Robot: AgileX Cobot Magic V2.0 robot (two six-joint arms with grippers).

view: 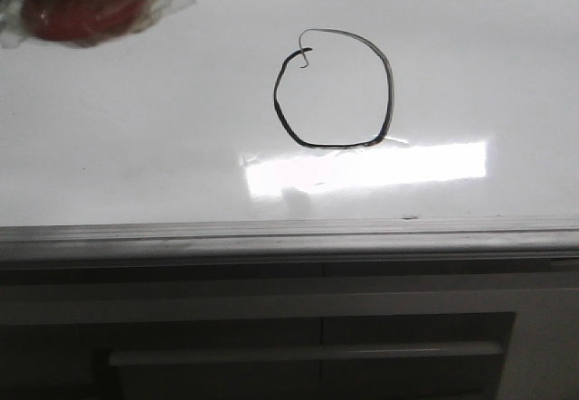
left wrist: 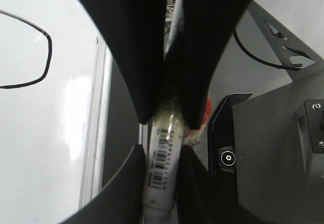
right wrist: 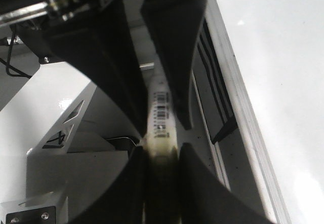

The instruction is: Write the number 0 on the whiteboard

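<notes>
The number 0 (view: 330, 146) is a black marker loop in the middle of the whiteboard (view: 136, 128); neither gripper shows in the front view. Both grippers hold one marker off the board's framed edge. My left gripper (left wrist: 163, 148) is shut on the marker's (left wrist: 159, 178) white barcoded body. My right gripper (left wrist: 169, 120) faces it and grips the same marker further along. In the right wrist view my right gripper (right wrist: 162, 150) is shut on the marker's pale yellowish part, with the left gripper (right wrist: 163, 125) on the barcoded body (right wrist: 161, 110). Part of the loop (left wrist: 48, 57) shows in the left wrist view.
A bright glare patch (view: 362, 166) lies just below the loop. The board's grey frame (view: 289, 237) runs along its near edge, above a dark panelled cabinet front (view: 298, 328). A red object in clear wrap (view: 86, 6) is up off the board, close to the front camera. Grey robot housing (left wrist: 273, 148) and a cable (left wrist: 253, 51) lie beside the board.
</notes>
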